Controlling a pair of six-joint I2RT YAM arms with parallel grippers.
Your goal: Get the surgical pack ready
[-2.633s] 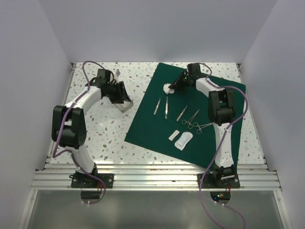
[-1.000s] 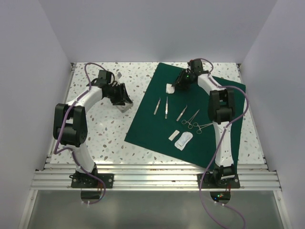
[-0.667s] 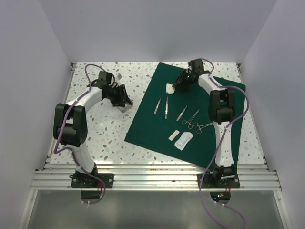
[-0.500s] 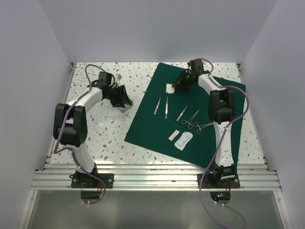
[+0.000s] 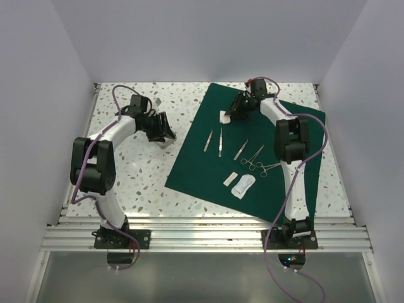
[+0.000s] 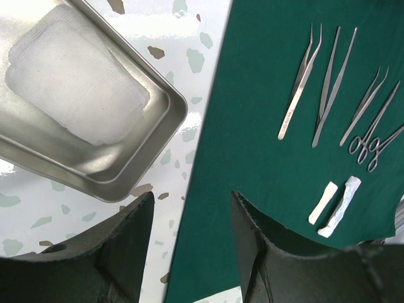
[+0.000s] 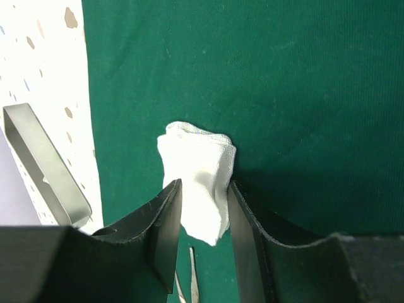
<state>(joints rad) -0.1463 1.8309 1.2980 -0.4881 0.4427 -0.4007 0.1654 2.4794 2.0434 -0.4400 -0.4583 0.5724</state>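
Note:
The surgical pack is a dark green drape [image 5: 202, 170] spread flat on the right half of the table, also seen in the left wrist view [image 6: 252, 126] and the right wrist view [image 7: 284, 76]. A white gauze wad [image 7: 196, 161] rests on its far left part [image 5: 223, 117]. My right gripper [image 7: 203, 184] is closing on the wad, one finger on each side, and reaches in from the right [image 5: 232, 113]. My left gripper [image 6: 191, 196] hangs open and holds nothing above a metal tray [image 6: 158, 158], left of the drape.
The tray holds a flat gauze pad [image 6: 76, 88] and sits on the speckled tabletop under my left gripper [image 5: 165, 132]. Three tweezers [image 6: 300, 95] [image 6: 331, 82] [image 6: 366, 104], ring-handled forceps [image 6: 379, 132] and two white strips [image 6: 323, 202] lie on the drape.
My left gripper has sunk a little, and its jaws have spread slightly. My right gripper has stayed at the gauze wad, but its wrist has shifted a little and its jaws have opened.

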